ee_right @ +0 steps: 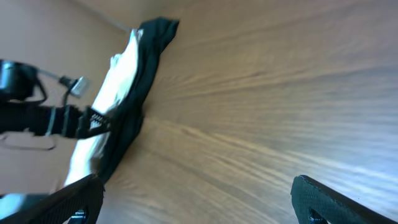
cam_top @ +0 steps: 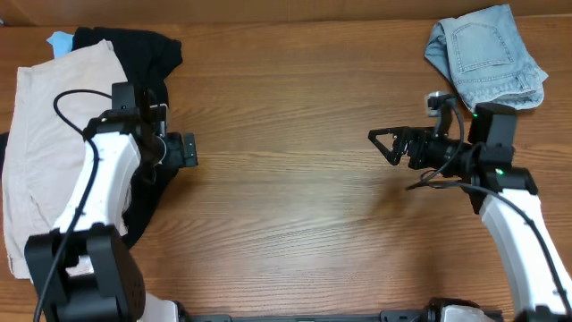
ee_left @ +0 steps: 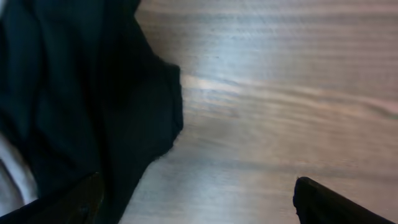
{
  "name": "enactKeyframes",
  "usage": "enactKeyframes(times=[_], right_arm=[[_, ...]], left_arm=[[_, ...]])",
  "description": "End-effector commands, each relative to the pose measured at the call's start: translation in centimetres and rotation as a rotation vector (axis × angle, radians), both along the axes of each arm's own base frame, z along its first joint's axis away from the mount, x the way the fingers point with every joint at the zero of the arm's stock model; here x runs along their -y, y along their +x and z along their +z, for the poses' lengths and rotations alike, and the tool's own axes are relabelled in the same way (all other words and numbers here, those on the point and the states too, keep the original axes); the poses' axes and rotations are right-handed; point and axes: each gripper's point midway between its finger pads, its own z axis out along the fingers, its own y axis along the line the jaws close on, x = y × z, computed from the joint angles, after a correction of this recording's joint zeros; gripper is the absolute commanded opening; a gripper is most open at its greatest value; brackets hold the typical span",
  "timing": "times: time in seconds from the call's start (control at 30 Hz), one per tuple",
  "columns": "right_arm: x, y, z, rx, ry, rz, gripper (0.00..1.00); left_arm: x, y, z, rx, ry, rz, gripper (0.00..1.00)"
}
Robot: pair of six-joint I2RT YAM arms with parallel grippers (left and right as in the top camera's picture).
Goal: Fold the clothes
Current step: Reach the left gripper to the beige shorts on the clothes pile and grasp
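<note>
Left pincer (cam_top: 185, 150) and right pincer (cam_top: 382, 148) were held open and empty, the left near the cream shorts (cam_top: 49, 134). Folding was judged not yet begun. The shorts' edge would first need to be gripped.

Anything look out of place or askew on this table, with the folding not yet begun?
Nothing is spilled or damaged. The beige shorts are not laid flat on their own: they lie rumpled over a black garment at the left edge of the table. A pair of denim shorts sits bunched in the far right corner.
</note>
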Motion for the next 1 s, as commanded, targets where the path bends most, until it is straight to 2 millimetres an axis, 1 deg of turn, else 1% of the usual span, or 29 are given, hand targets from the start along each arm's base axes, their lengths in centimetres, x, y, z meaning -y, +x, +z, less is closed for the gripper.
enactKeyframes(times=[0.0,0.1,0.17,0.2,0.23,0.3,0.37,0.43,0.47,0.5,0.63,0.73,0.77,0.8,0.87,0.97], right_arm=[[-1.0,0.0,0.3,-0.005,0.057,0.064,1.00],[-1.0,0.2,-0.1,-0.010,0.056,0.065,1.00],[-0.9,0.4,-0.1,-0.007,0.050,0.059,1.00],[-0.8,0.4,-0.2,-0.006,0.046,0.056,1.00],[-0.8,0.5,-0.2,-0.004,0.044,0.054,1.00],[-0.7,0.6,-0.3,-0.005,0.037,0.047,1.00],[-0.7,0.6,-0.3,-0.005,0.035,0.046,1.00],[-0.6,0.7,-0.4,-0.006,0.026,0.038,1.00],[-0.5,0.7,-0.5,-0.007,0.021,0.033,1.00],[-0.4,0.8,-0.6,-0.007,0.015,0.028,1.00],[-0.2,0.9,-0.7,-0.009,0.004,0.017,1.00],[-0.2,0.8,-0.8,-0.017,0.004,0.016,1.00],[-0.2,0.8,-0.9,-0.020,0.003,0.014,1.00],[-0.1,0.8,-1.0,-0.023,-0.001,0.011,1.00],[0.0,0.8,-1.2,-0.029,-0.009,0.003,1.00],[0.0,0.8,-1.3,-0.035,-0.011,0.000,1.00]], left_arm=[[-2.9,3.5,4.0,0.142,0.058,0.022,1.00],[-6.6,4.8,6.3,0.213,0.119,0.098,1.00],[-8.8,5.2,7.5,0.250,0.133,0.149,1.00],[-10.3,5.2,7.9,0.268,0.142,0.183,1.00],[-11.4,5.1,8.1,0.276,0.148,0.208,1.00],[-13.4,4.5,8.1,0.278,0.157,0.257,0.97],[-14.6,3.8,7.7,0.261,0.162,0.277,0.93],[-15.0,3.3,6.9,0.228,0.166,0.257,0.88],[-14.9,3.3,6.4,0.214,0.164,0.250,0.83],[-14.7,3.3,5.9,0.198,0.158,0.245,0.82],[-13.7,2.8,2.8,0.086,0.159,0.217,0.84],[-13.3,2.1,0.0,-0.027,0.192,0.193,0.84],[-13.3,1.9,-0.8,-0.057,0.204,0.192,0.81],[-13.1,1.8,-1.4,-0.074,0.203,0.193,0.77],[-13.0,1.7,-2.5,-0.098,0.189,0.218,0.72],[-13.0,1.7,-2.8,-0.105,0.182,0.242,0.65]])
